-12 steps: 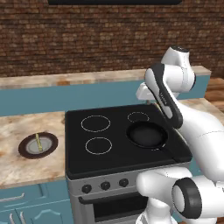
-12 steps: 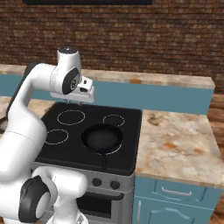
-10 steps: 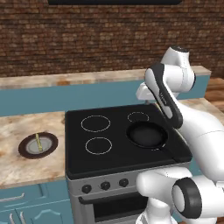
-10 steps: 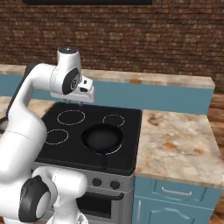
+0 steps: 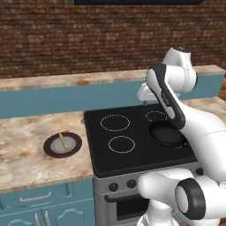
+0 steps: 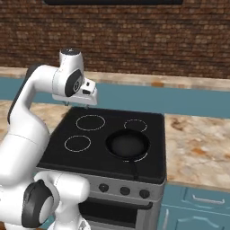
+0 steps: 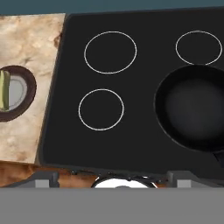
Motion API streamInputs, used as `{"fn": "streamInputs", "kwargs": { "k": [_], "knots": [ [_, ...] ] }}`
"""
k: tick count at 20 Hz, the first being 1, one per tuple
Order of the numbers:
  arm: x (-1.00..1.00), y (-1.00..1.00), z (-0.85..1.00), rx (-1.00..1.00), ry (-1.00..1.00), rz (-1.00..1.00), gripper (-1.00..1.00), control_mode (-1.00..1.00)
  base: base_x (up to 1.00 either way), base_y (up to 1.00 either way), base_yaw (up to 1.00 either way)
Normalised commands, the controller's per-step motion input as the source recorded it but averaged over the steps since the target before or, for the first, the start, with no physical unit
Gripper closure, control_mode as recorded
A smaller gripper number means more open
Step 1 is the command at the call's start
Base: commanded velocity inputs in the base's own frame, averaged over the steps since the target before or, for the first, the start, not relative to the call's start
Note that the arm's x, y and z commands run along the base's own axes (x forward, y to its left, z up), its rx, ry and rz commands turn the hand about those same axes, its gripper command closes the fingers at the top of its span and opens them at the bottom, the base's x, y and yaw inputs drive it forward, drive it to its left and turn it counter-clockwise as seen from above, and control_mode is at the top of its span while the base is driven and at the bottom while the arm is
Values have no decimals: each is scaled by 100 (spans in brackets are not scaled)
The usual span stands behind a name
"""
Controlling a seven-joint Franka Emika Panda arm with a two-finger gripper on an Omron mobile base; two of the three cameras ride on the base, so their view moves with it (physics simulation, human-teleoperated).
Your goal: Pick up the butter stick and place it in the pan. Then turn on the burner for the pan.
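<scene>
End effector (image 6: 77,101), fingers spread and empty, hangs above the cooktop's (image 6: 94,152) rear.

Brown-rimmed plate (image 5: 76,148) on marble counter (image 5: 26,137) — beside black cooktop (image 5: 132,152).

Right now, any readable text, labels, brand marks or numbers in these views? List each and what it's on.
None readable.
Stove knobs: plain dark, no visible markings.
Cooktop: just white burner rings, no text.
Pan, plate, butter stick: no labels.
Robot arm: plain white, no logo visible.
</scene>
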Motion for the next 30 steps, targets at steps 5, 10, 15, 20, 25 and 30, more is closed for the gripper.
{"fn": "streamInputs", "kwargs": {
  "k": [5, 10, 15, 20, 25, 30],
  "knots": [
    [0, 0, 0, 0, 0, 0, -100, 100, 27, 56, 0],
    [0, 0, 0, 0, 0, 0, -100, 100, 36, 26, 0],
    [0, 0, 0, 0, 0, 0, -100, 100, 43, 26, 0],
    [0, 0, 0, 0, 0, 0, -100, 100, 2, 46, 1],
    [0, 0, 0, 0, 0, 0, -100, 100, -2, 45, 0],
    [0, 0, 0, 0, 0, 0, -100, 100, 0, 43, 0]
  ]
}}
